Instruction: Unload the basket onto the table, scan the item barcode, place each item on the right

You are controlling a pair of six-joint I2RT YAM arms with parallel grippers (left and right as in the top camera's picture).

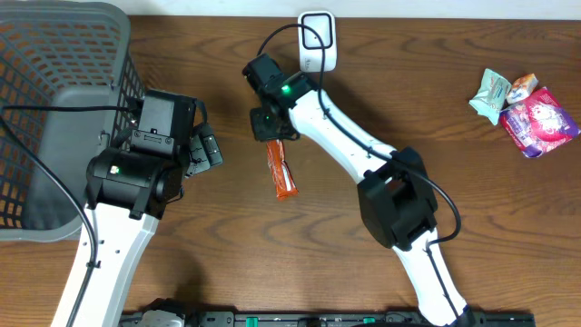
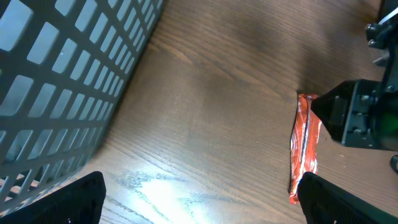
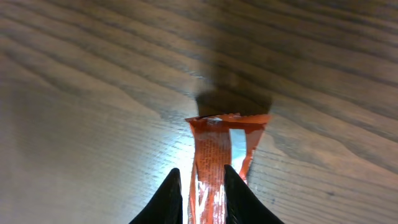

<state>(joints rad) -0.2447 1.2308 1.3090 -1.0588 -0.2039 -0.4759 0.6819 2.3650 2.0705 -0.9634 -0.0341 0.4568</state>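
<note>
An orange snack packet [image 1: 282, 173] lies lengthwise on the wooden table, mid-left. My right gripper [image 1: 274, 127] sits over its far end. In the right wrist view the two black fingers [image 3: 171, 199] hover above the orange packet [image 3: 217, 143], and the right gripper [image 3: 200, 177] is slightly open. My left gripper [image 1: 204, 150] hangs to the left of the packet, wide open and holding nothing. In the left wrist view the packet [image 2: 305, 149] lies just beside the right fingertip of the left gripper [image 2: 202, 205]. A white scanner [image 1: 318, 41] stands at the back edge.
A grey mesh basket [image 1: 54, 54] fills the far left; its wall [image 2: 56, 81] shows close to my left gripper. A few more snack packets [image 1: 526, 109] lie at the right. A black cable runs from the right gripper along the right arm.
</note>
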